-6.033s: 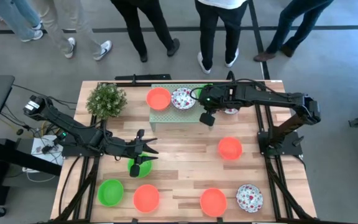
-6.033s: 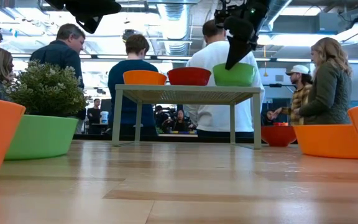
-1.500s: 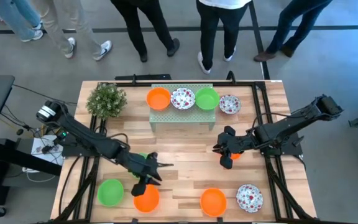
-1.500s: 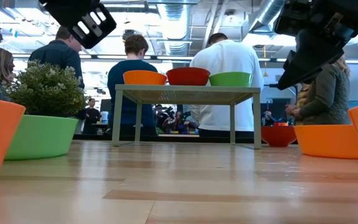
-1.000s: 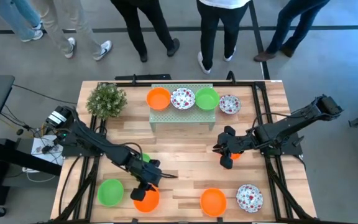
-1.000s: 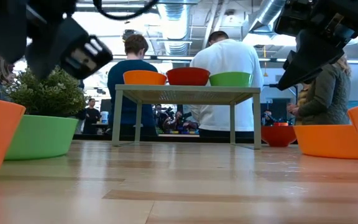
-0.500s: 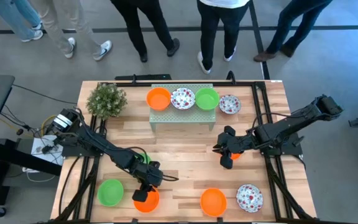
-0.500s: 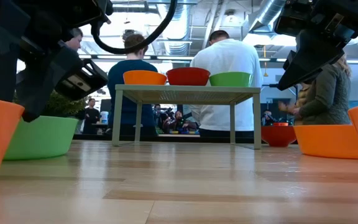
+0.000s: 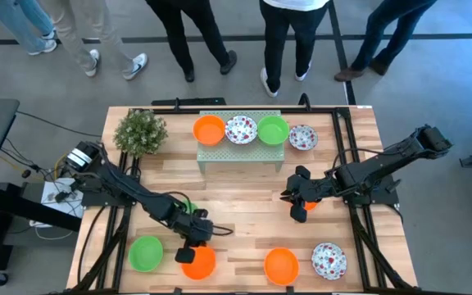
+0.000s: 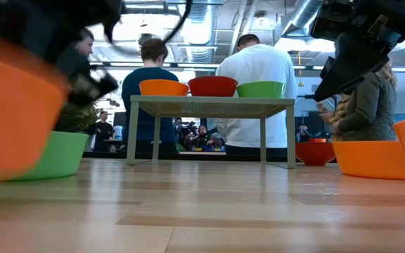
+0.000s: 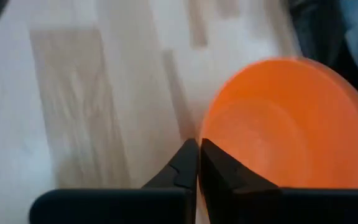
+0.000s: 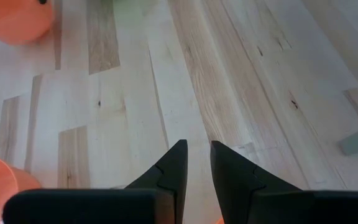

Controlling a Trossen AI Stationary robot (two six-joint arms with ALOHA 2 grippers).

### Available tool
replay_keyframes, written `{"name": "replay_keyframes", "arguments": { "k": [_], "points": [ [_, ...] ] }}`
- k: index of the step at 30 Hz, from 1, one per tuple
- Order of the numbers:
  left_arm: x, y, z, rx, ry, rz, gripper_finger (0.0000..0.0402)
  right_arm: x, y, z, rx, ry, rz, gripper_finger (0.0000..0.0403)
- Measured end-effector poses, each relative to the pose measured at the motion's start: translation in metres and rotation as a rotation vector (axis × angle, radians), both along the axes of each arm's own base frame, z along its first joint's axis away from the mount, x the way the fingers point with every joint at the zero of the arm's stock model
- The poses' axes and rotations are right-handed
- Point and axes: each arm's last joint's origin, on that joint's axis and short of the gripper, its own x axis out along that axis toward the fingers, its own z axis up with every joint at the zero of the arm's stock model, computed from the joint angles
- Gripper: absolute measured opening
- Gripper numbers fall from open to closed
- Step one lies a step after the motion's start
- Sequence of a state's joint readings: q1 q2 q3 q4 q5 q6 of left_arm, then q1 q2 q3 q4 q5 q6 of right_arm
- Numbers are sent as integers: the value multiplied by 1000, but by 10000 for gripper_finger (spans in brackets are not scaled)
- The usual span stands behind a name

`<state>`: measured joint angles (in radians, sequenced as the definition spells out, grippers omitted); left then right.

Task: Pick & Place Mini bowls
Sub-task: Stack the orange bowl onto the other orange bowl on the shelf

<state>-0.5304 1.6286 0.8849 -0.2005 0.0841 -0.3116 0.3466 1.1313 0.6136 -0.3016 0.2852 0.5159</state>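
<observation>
My left gripper (image 9: 190, 247) is shut on an orange mini bowl (image 9: 200, 261) near the table's near edge, and the low view shows that bowl (image 10: 13, 112) blurred at the left. My right gripper (image 9: 296, 199) hovers above another orange bowl (image 9: 304, 212) right of centre, its fingers (image 12: 176, 163) a narrow gap apart and touching nothing. Orange (image 9: 209, 129), floral (image 9: 241, 129) and green (image 9: 273, 129) bowls stand on the pale green rack (image 9: 238, 152). A floral bowl (image 9: 302, 137) rests on the table right of the rack. My left gripper pinches the orange bowl's rim (image 11: 205, 138) between its two fingers, one finger inside the bowl and one outside. The fingers slant down from the table's left. In the low view the bowl's base (image 10: 5, 172) looks raised off the table.
A green bowl (image 9: 146, 252), an orange bowl (image 9: 281, 265) and a floral bowl (image 9: 329, 260) sit along the near edge. Another green bowl (image 9: 186, 211) lies partly under my left arm. The potted plant (image 9: 140, 131) stands at the far left corner. People stand beyond the far edge.
My left gripper has moved toward the near edge and down onto the orange bowl's rim. In the low view that bowl, resting at the left half a second ago, now shows higher, larger and blurred. My right arm has moved from the rack down to above the orange bowl right of centre.
</observation>
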Motion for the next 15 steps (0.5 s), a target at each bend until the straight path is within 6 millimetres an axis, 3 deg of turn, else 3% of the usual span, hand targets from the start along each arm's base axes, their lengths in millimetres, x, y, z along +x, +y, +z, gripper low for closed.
{"name": "replay_keyframes", "arguments": {
  "k": [3,7,12,15],
  "points": [
    [-1,3,23,14,-100,44,10,0,0,0,0,0,0,66],
    [-8,17,73,92,-337,136,9,0,0,0,-1,0,0,66],
    [-32,58,138,193,-623,456,9,0,0,0,-1,0,-1,66],
    [-53,87,167,245,-746,651,9,0,0,0,0,-3,-2,66]
  ]
}}
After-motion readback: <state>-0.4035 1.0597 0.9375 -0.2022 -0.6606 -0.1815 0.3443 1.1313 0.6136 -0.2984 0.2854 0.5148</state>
